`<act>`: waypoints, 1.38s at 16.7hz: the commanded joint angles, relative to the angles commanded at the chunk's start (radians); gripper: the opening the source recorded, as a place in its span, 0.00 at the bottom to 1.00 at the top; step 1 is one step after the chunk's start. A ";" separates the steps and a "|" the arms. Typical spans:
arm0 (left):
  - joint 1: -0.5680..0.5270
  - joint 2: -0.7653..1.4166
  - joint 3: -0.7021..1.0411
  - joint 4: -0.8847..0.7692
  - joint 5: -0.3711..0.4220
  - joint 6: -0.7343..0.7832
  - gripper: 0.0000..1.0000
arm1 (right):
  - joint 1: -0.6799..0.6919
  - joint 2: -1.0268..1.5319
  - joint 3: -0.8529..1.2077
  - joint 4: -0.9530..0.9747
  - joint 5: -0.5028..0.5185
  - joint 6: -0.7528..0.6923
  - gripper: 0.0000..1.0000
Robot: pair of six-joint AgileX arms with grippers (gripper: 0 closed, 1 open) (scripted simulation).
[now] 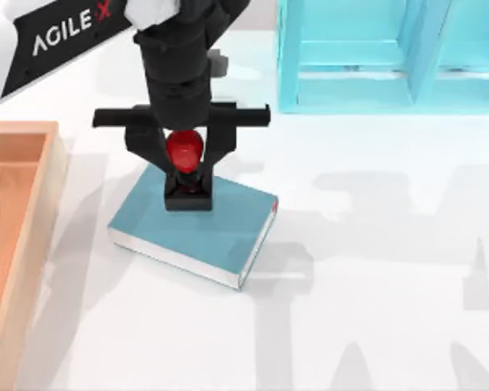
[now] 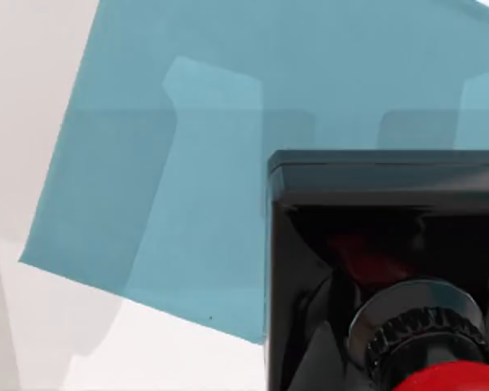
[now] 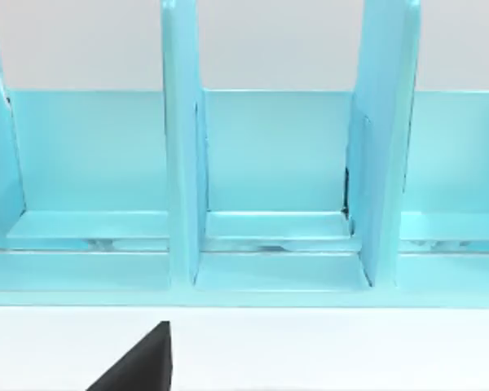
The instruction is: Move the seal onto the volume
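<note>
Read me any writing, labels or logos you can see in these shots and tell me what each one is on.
"AGILE X", white letters with a red X, on the black casing of the left arm in the top view.
No readable writing on the book, the seal, the shelf unit or the wooden tray.

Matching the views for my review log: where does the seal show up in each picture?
Top view: the seal is held just above the volume, toward its far-left part, between the left gripper fingers.
Left wrist view: the seal shows close up, its black base over the teal cover and its red knob at the picture's edge.
Right wrist view: the light-cyan shelf unit, not the seal.
Shared landmark: the volume.
</note>
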State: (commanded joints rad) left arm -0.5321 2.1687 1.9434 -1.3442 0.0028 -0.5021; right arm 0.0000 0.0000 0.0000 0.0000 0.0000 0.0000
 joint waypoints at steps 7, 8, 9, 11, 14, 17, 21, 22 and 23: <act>-0.002 0.001 0.012 -0.009 -0.001 -0.001 0.08 | 0.000 0.000 0.000 0.000 0.000 0.000 1.00; -0.002 0.001 0.012 -0.009 -0.001 -0.001 0.15 | 0.000 0.000 0.000 0.000 0.000 0.000 1.00; -0.002 0.001 0.012 -0.009 -0.001 -0.001 0.23 | 0.000 0.000 0.000 0.000 0.000 0.000 1.00; -0.002 0.001 0.012 -0.009 -0.001 -0.001 0.38 | 0.000 0.000 0.000 0.000 0.000 0.000 1.00; -0.002 0.001 0.012 -0.009 -0.001 -0.001 0.60 | 0.000 0.000 0.000 0.000 0.000 0.000 1.00; -0.002 0.001 0.012 -0.009 -0.001 -0.001 0.83 | 0.000 0.000 0.000 0.000 0.000 0.000 1.00; -0.002 0.001 0.012 -0.009 -0.001 -0.001 1.00 | 0.000 0.000 0.000 0.000 0.000 0.000 1.00; -0.002 0.001 0.012 -0.009 -0.001 -0.001 1.00 | 0.000 0.000 0.000 0.000 0.000 0.000 1.00; -0.002 0.001 0.012 -0.009 -0.001 -0.001 1.00 | 0.000 0.000 0.000 0.000 0.000 0.000 1.00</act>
State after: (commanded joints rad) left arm -0.5338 2.1694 1.9555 -1.3530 0.0020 -0.5033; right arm 0.0000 0.0000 0.0000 0.0000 0.0000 0.0000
